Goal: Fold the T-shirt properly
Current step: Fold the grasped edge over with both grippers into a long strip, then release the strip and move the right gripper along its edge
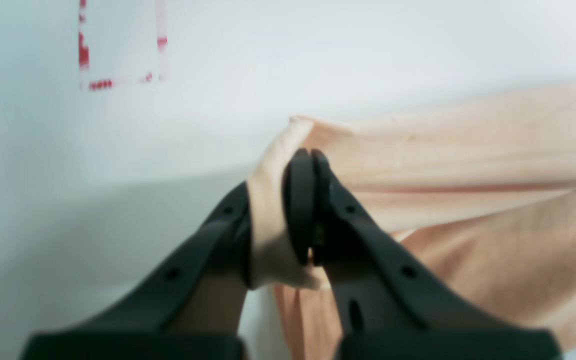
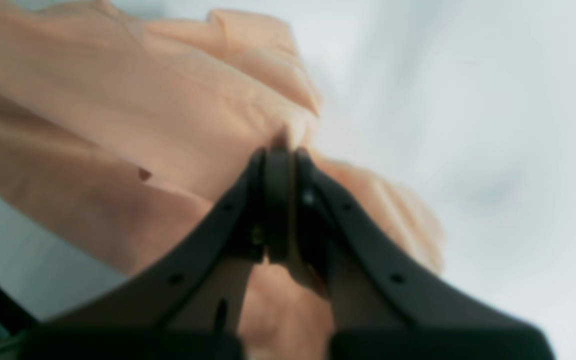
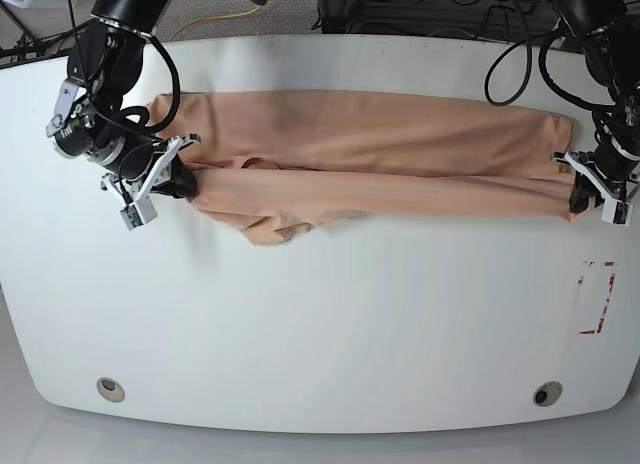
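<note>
The peach T-shirt (image 3: 380, 149) lies stretched in a long band across the far half of the white table (image 3: 320, 324), folded lengthwise. My left gripper (image 3: 578, 189) is shut on the shirt's right end (image 1: 278, 200); cloth wraps over one finger. My right gripper (image 3: 185, 179) is shut on the shirt's left end (image 2: 168, 125), where a sleeve bunches below the band (image 3: 265, 229). In the right wrist view the gripper (image 2: 280, 150) pinches a cloth edge; a small dark red mark (image 2: 144, 173) shows on the fabric.
A red dashed rectangle (image 3: 597, 297) is marked on the table near the right edge; it also shows in the left wrist view (image 1: 120, 47). Two round holes (image 3: 111, 388) (image 3: 545, 393) sit near the front edge. Cables lie behind the table.
</note>
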Available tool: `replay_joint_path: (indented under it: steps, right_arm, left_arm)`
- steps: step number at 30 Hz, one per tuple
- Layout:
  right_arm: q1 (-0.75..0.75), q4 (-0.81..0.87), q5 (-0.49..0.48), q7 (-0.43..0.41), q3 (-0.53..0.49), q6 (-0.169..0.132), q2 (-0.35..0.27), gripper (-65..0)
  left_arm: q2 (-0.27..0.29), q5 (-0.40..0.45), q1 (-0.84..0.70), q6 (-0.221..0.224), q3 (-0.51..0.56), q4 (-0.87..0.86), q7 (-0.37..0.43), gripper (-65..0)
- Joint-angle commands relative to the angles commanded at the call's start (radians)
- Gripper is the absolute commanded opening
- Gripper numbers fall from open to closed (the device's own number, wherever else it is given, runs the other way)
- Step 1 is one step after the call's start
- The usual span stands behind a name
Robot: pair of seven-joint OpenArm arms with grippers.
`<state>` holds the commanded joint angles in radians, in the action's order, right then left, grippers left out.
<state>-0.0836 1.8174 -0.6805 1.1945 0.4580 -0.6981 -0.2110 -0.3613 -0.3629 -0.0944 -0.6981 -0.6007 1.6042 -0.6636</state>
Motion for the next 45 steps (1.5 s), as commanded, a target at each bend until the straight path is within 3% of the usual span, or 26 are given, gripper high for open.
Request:
replay_joint_path:
  steps: [5, 9, 12, 16, 18, 19, 27, 30, 37, 40, 45]
  right_arm:
    - [-0.043, -0.006, 0.003, -0.002, 0.000, 0.000, -0.011, -65.0]
    - [-0.046, -0.006, 0.037, -0.002, 0.003, 0.000, -0.011, -65.0]
    - [-0.048, -0.003, 0.055, -0.002, 0.005, 0.000, -0.014, -48.5]
    - [-0.054, 0.021, -0.012, -0.002, 0.025, 0.000, -0.040, -18.7]
    - [-0.046, 0.023, -0.046, -0.002, 0.020, 0.000, -0.044, -9.2]
    - [-0.031, 0.021, -0.049, -0.002, 0.018, 0.000, -0.044, -8.1]
    - [0.172, -0.160, 0.038, -0.002, -0.081, 0.000, -0.003, -19.8]
    - [0.270, -0.296, 0.081, -0.005, -0.126, 0.000, 0.006, -24.7]
    - [0.394, -0.563, 0.094, -0.005, -0.150, 0.000, 0.028, -25.8]
    - [0.408, -0.614, 0.094, -0.006, -0.150, 0.000, 0.029, -25.8]
    - [0.402, -0.612, 0.092, -0.006, -0.180, 0.000, 0.074, -26.2]
  left_arm:
    - [-0.031, 0.000, -0.063, 0.000, 0.002, -0.006, -0.002, -64.9]
    - [-0.032, 0.000, -0.087, 0.000, 0.002, -0.055, -0.002, -56.1]
    - [-0.032, 0.018, -0.104, 0.000, 0.002, -0.072, -0.002, -48.8]
    - [-0.026, 0.074, -0.109, 0.000, 0.003, -0.055, -0.002, -38.3]
    - [-0.026, 0.071, -0.109, 0.000, 0.003, -0.046, -0.003, -34.7]
    - [-0.026, 0.071, -0.109, 0.000, 0.003, -0.038, -0.003, -33.6]
    - [-0.023, 0.061, -0.103, 0.000, 0.000, 0.041, -0.003, -33.1]
    - [-0.023, -0.005, -0.107, 0.000, 0.000, 0.084, -0.003, -33.1]
    - [-0.015, -0.094, -0.107, 0.000, 0.002, 0.140, -0.077, -33.2]
    - [0.040, -0.060, -0.084, 0.000, 0.006, 0.123, -0.084, -33.2]
    - [0.098, 0.109, -0.066, 0.000, 0.006, 0.069, -0.084, -33.2]
